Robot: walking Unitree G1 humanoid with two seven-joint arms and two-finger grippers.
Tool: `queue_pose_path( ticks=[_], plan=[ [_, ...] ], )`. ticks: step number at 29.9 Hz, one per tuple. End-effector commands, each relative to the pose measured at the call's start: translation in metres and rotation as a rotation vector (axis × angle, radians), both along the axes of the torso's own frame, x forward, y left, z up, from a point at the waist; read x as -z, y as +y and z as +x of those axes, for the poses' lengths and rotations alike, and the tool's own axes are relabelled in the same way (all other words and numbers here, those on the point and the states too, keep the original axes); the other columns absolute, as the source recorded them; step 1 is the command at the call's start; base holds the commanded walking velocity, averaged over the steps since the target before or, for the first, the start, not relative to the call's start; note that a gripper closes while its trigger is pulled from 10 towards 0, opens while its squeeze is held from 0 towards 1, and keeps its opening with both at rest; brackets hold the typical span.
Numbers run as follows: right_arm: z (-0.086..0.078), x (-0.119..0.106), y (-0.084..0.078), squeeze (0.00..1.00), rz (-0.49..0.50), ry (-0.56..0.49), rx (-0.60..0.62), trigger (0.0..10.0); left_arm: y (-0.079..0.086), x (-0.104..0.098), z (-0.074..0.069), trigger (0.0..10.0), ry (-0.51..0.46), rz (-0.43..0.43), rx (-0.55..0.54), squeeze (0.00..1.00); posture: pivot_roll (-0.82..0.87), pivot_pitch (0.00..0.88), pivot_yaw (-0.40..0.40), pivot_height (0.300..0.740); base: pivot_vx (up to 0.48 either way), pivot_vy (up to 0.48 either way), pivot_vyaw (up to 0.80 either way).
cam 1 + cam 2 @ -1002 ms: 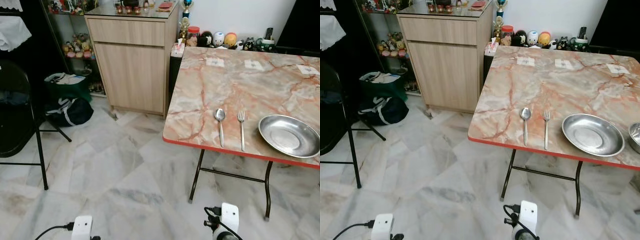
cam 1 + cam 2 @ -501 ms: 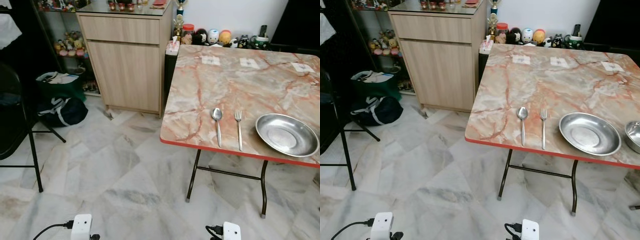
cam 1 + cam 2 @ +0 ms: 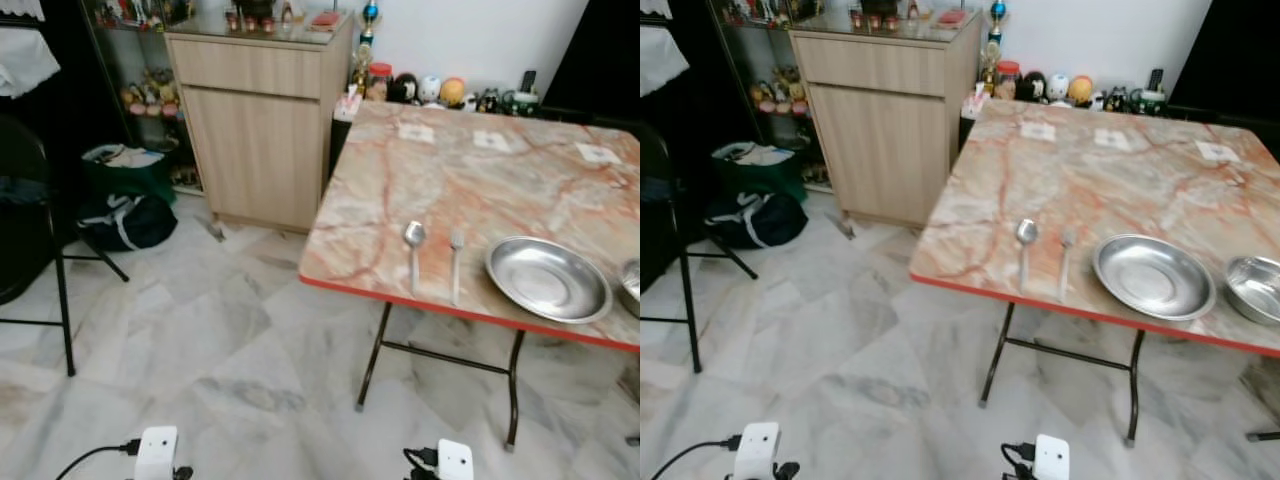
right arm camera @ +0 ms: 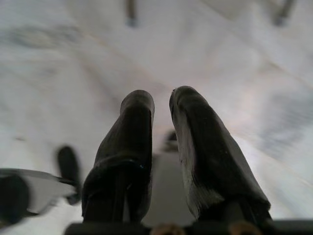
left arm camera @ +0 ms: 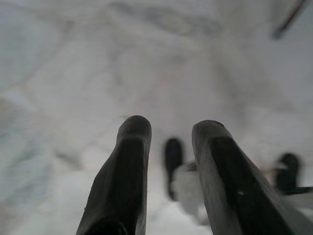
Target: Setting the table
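Both arms just hang over the marble floor (image 3: 200, 340). The left pincer (image 5: 168, 132) has its fingers parted with a clear gap and nothing between them. The right pincer (image 4: 161, 100) is nearly closed, just a thin slit, also empty. Up ahead and about level with both sits the tabletop (image 3: 1140, 180). Along its near edge lie a spoon (image 3: 1025, 245) and a fork (image 3: 1065, 260) side by side, then a big steel plate (image 3: 1155, 277), then a steel bowl (image 3: 1255, 288) beside it. A wooden cabinet (image 3: 890, 120) stands further left.
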State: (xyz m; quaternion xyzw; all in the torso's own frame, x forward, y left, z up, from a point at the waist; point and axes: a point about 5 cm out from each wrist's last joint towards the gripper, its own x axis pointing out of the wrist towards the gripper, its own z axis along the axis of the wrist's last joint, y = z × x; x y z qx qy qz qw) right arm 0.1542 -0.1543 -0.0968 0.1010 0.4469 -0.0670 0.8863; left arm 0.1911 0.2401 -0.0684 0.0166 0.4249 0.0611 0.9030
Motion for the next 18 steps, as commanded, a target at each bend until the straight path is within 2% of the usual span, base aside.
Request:
queue_pose_path(
  ticks=[1, 7, 9, 10, 12, 13, 14, 16, 17, 18],
  plan=[
    [0.0, 0.0, -0.002, 0.0, -0.008, 0.001, 0.003, 10.0, 0.0, 0.001, -0.002, 10.0, 0.007, 0.006, 0.016, 0.0, 0.11, 0.006, -0.043, 0.74, 0.0, 0.0, 0.0],
    [0.0, 0.0, -0.001, 0.0, -0.008, 0.005, -0.006, 10.0, 0.008, -0.008, 0.008, 10.0, -0.075, 0.003, 0.031, 0.0, 0.11, 0.006, -0.045, 0.74, 0.0, 0.0, 0.0],
    [0.001, 0.0, -0.001, 0.0, -0.008, 0.003, -0.005, 10.0, 0.009, -0.019, 0.022, 10.0, -0.159, -0.003, 0.038, 0.0, 0.11, 0.009, -0.046, 0.74, 0.0, 0.0, 0.0],
    [0.001, 0.0, -0.001, 0.0, -0.005, 0.001, -0.002, 10.0, 0.008, -0.029, 0.035, 10.0, -0.238, -0.005, 0.05, 0.0, 0.11, 0.012, -0.047, 0.74, 0.0, 0.0, 0.0],
    [0.002, 0.0, -0.001, 0.0, -0.005, 0.0, -0.003, 10.0, 0.008, -0.035, 0.042, 10.0, -0.277, -0.008, 0.053, 0.0, 0.11, 0.012, -0.047, 0.74, 0.0, 0.0, 0.0],
    [0.002, -0.001, -0.001, 0.0, -0.006, 0.001, -0.007, 10.0, 0.009, -0.049, 0.057, 10.0, -0.372, -0.009, 0.059, 0.0, 0.11, 0.013, -0.046, 0.74, 0.0, 0.0, 0.0],
    [0.003, -0.001, -0.001, 0.0, -0.005, 0.0, -0.006, 10.0, 0.009, -0.057, 0.065, 10.0, -0.421, 0.001, 0.074, 0.0, 0.11, 0.013, -0.046, 0.74, 0.0, 0.0, 0.0],
    [0.003, -0.001, -0.001, 0.0, -0.004, -0.002, -0.005, 10.0, 0.006, -0.072, 0.076, 10.0, -0.519, 0.006, 0.107, 0.0, 0.12, 0.012, -0.046, 0.74, 0.0, 0.0, 0.0],
    [0.003, -0.001, -0.001, 0.0, -0.003, -0.003, -0.005, 10.0, 0.005, -0.085, 0.082, 10.0, -0.611, 0.009, 0.131, 0.0, 0.11, 0.013, -0.046, 0.74, 0.0, 0.0, 0.0],
    [0.003, -0.001, -0.001, 0.0, -0.002, -0.003, -0.005, 10.0, 0.005, -0.091, 0.083, 10.0, -0.651, 0.014, 0.141, 0.0, 0.11, 0.013, -0.046, 0.74, 0.0, 0.0, 0.0]
  ],
)
